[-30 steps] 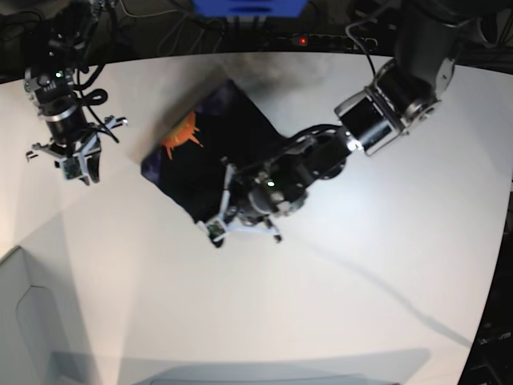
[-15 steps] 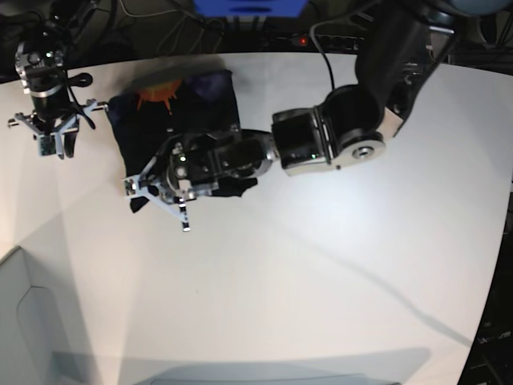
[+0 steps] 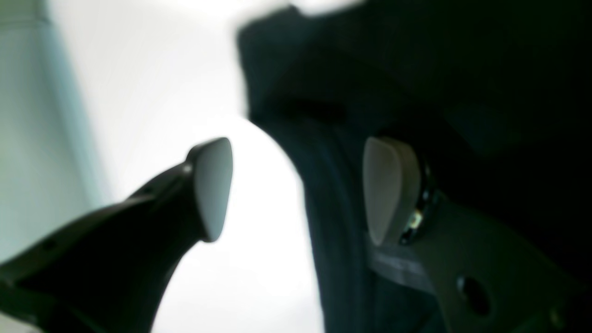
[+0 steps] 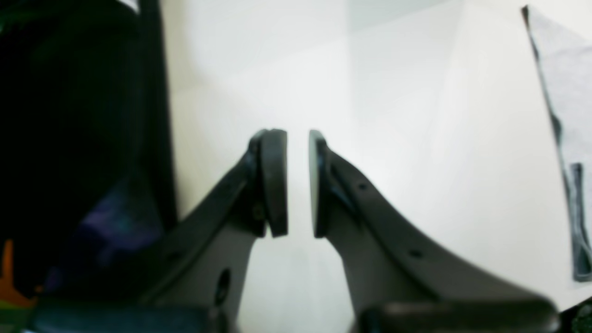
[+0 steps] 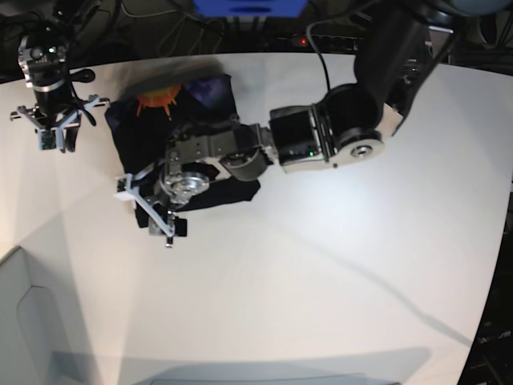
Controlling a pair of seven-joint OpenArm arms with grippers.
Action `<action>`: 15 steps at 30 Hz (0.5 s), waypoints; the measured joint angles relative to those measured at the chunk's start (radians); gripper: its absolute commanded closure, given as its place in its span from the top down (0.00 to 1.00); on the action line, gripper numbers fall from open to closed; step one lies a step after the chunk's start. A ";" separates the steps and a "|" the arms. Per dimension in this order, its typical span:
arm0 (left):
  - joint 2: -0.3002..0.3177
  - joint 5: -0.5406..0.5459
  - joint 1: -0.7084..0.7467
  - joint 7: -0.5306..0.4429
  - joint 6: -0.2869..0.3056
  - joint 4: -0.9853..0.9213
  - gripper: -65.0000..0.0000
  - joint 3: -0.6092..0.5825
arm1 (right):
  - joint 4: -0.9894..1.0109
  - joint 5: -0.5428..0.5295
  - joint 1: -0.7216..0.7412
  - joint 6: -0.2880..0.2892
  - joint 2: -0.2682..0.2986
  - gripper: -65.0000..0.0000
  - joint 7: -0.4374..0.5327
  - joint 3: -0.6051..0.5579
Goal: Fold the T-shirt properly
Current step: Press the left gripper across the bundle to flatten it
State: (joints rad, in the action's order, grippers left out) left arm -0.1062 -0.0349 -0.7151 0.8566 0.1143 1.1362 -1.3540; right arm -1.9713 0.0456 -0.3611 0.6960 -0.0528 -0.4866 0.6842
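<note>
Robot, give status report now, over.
Left gripper open at shirt's near edge. Right gripper slightly open, empty, beside shirt. Shirt folded flat, print showing; left arm partly covering it.

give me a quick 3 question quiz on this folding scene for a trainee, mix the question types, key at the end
1. True or false: the fingers of the left gripper stand apart.

2. Multiple choice: which color is the sunburst print on the T-shirt?
a) green
b) orange
c) white

3. Fill in the blank: in the base view, the gripper with nothing between its fingers and away from the shirt is the robot's ____ one.

Key: 1. true; 2. b; 3. right
</note>
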 measured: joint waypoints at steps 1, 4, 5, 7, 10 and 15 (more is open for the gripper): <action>0.001 -0.021 0.006 0.000 0.003 0.028 0.66 0.024 | 0.000 -0.001 0.000 0.000 -0.005 0.10 0.001 0.000; 0.023 -0.079 0.033 -0.008 0.006 0.128 0.66 0.184 | -0.002 -0.002 0.000 0.000 -0.028 0.10 0.000 0.000; 0.031 -0.100 0.039 -0.003 0.006 0.154 0.66 0.243 | 0.000 0.002 0.000 0.000 -0.031 0.10 -0.003 0.000; 0.039 -0.107 0.052 0.005 0.002 0.201 0.66 0.359 | 0.000 0.000 0.001 0.000 -0.031 0.10 0.001 -0.001; 0.087 -0.103 0.105 -0.022 0.001 0.286 0.66 0.531 | 0.000 -0.003 0.002 0.000 -0.043 0.10 0.002 -0.006; 0.216 -0.101 0.263 0.006 -0.001 0.400 0.66 0.864 | 0.011 -0.002 0.002 -0.001 -0.057 0.10 0.002 -0.040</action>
State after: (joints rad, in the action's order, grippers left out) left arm 0.1097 -0.1364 -0.4519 0.8627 0.1131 1.5364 -0.4900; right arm -1.9602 0.0441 -0.3588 0.6952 -0.1097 -0.4850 0.6445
